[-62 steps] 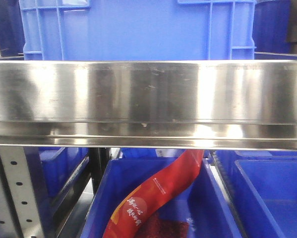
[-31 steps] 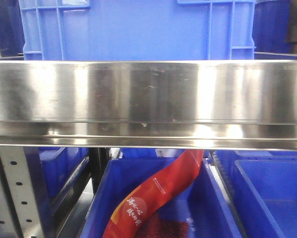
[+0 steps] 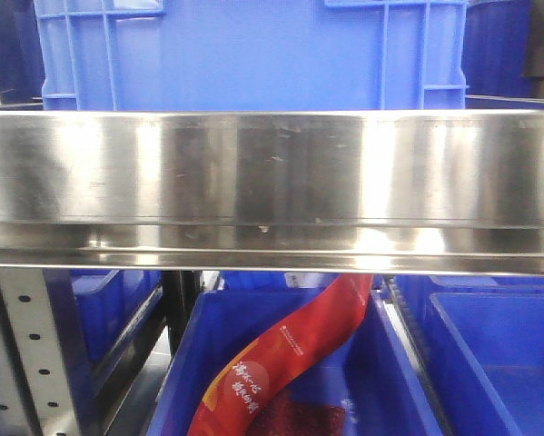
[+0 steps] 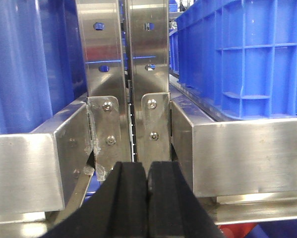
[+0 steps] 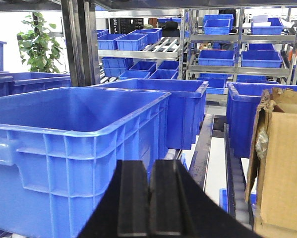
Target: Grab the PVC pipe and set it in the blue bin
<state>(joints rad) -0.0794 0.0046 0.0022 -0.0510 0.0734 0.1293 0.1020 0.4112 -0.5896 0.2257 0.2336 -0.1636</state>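
No PVC pipe shows in any view. My left gripper (image 4: 148,171) is shut with nothing between its black pads, pointing at the steel uprights (image 4: 123,74) of a shelf frame. My right gripper (image 5: 149,171) is also shut and empty, held just in front of a large blue bin (image 5: 74,148) whose inside looks bare. In the front view a big blue bin (image 3: 253,54) stands on top of a steel shelf beam (image 3: 272,182). Neither gripper shows in that view.
Below the beam a blue bin (image 3: 208,363) holds a red packet (image 3: 290,354), with another blue bin (image 3: 499,363) to its right. A cardboard box (image 5: 282,163) stands right of my right gripper. Several blue bins (image 5: 183,109) fill racks behind.
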